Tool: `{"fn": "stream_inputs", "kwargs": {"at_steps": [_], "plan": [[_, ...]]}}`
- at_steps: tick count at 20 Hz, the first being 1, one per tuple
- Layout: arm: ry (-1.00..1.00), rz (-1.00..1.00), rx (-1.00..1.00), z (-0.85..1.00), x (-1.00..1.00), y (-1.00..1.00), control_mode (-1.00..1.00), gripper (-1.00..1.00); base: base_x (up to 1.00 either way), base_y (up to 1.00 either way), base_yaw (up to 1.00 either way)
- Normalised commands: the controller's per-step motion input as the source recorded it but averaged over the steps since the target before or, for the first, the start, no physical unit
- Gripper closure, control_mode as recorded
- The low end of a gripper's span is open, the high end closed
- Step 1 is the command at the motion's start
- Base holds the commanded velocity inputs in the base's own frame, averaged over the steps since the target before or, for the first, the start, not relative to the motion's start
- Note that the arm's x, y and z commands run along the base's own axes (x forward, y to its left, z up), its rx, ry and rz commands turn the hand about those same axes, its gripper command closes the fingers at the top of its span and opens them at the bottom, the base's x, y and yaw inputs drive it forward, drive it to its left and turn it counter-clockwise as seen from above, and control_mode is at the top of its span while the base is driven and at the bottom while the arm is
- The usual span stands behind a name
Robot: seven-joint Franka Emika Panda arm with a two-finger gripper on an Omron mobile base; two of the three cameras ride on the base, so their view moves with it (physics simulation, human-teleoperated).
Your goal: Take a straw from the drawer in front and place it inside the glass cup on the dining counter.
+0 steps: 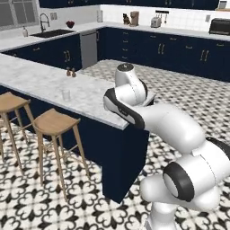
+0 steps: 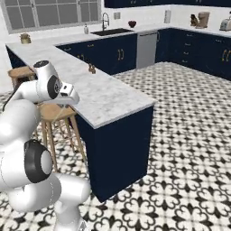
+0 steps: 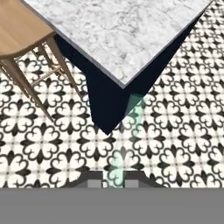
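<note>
My gripper (image 3: 113,182) is shut on the straw (image 3: 127,135), a thin pale blue-green stick that runs up from between the dark fingertips. It hangs above the patterned floor, just off the corner of the dining counter (image 3: 127,30). The glass cup (image 1: 66,95) stands upright on the marbled top of the dining counter (image 1: 40,81), a little way in from its stool-side edge and left of my arm. My hand (image 2: 69,91) is held near that same edge of the dining counter (image 2: 108,97). The drawer is out of view.
Two small brown shakers (image 1: 71,72) stand farther back on the counter. Wooden stools (image 1: 54,122) line its near side, and one stool (image 3: 22,30) lies close beside the hand. Navy cabinets and a wall counter with a sink (image 1: 54,33) run along the far walls.
</note>
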Motion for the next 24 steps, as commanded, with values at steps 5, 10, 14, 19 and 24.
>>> {"fn": "stream_inputs", "kwargs": {"at_steps": [5, 10, 14, 19, 24], "plan": [[0.00, 0.00, 0.00, 0.00, 0.00, 0.00, 1.00, 1.00, 0.00, 1.00, -0.47], [0.00, 0.00, 0.00, 0.00, 0.00, 0.00, 1.00, 1.00, 0.00, 1.00, -0.45], [0.00, 0.00, 0.00, 0.00, 0.00, 0.00, 1.00, 1.00, 0.00, 1.00, -0.45], [0.00, 0.00, 0.00, 0.00, 0.00, 0.00, 1.00, 1.00, 0.00, 1.00, -0.45], [0.00, 0.00, 0.00, 0.00, 0.00, 0.00, 1.00, 1.00, 0.00, 1.00, -0.44]]}}
